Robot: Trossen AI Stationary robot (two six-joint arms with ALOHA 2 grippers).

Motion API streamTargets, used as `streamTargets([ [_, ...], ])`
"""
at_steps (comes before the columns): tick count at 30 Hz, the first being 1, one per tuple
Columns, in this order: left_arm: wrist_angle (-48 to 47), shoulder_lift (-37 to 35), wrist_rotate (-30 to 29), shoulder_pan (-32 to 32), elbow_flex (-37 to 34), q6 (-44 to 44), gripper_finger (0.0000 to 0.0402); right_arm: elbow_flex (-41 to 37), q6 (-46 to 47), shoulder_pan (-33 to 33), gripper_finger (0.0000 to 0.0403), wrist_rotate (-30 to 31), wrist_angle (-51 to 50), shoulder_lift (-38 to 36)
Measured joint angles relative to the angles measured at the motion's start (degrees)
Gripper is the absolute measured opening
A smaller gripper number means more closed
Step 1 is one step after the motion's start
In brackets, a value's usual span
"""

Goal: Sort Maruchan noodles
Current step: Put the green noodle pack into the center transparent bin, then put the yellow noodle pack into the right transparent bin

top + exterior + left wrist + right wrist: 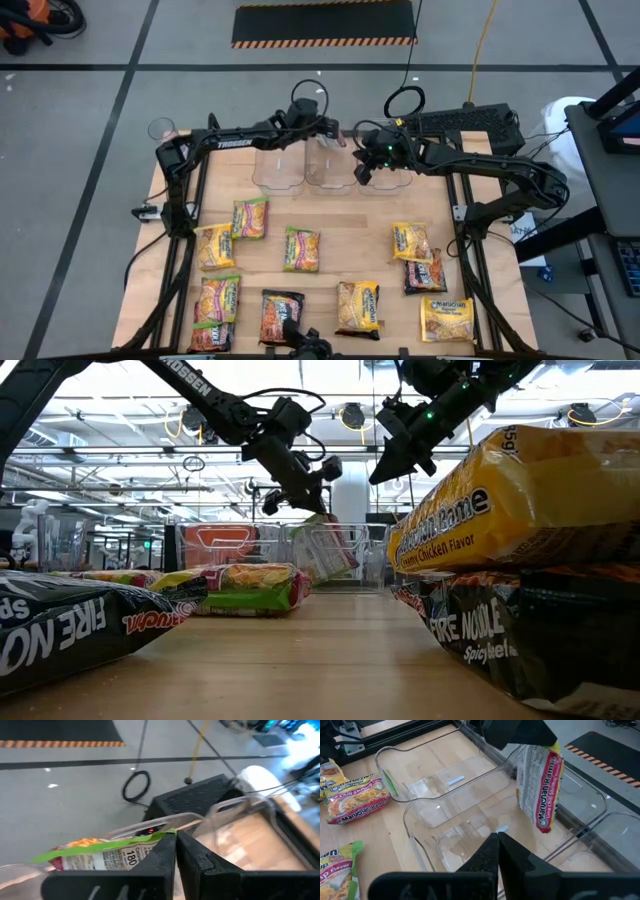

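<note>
Wooden table [330, 290] carries eleven noodle packets [301, 249] spread flat across its near half. Three clear bins [279, 168] stand in a row at the far edge. Above the middle bin, the left gripper [332, 137] dangles a green-edged packet [538, 787] by its top edge, fingers [161, 861] pinched nearly together on it. Beside it, over the right-hand bin, the right gripper [364, 164] hovers with fingers pressed together, holding nothing.

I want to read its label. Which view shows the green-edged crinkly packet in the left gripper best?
The right wrist view: the green-edged packet hangs label-out over the clear bins. Left wrist shows its edge, low view a partial side; high view barely shows it.
</note>
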Motion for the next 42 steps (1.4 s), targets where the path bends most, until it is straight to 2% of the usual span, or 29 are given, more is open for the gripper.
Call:
streamTargets([
  [8,2.3,0.0,1.9,0.2,0.0,-2.4,0.0044,0.0,0.0,0.0,0.0,-0.9,0.0,0.0],
  [24,2.2,0.0,2.2,0.7,0.0,-0.7,0.0046,0.0,-1.2,0.0,0.0,-1.2,0.0,-0.3],
  [27,2.2,-0.4,7.1,1.1,0.0,0.4,0.0046,0.0,-1.3,0.0,0.0,-1.2,0.2,-1.7],
  [33,1.9,-3.6,21.4,1.0,0.0,8.4,0.0047,0.0,-3.0,0.0,0.0,-1.1,0.0,-8.6],
  [37,-0.3,-8.2,27.0,0.4,0.0,12.7,0.0047,0.1,-3.3,0.0,0.0,-1.1,-1.9,-14.5],
  [42,-10.8,-16.2,30.5,-0.7,0.0,20.7,0.0047,0.1,-3.7,0.6,0.0,-1.0,-8.4,-20.8],
])
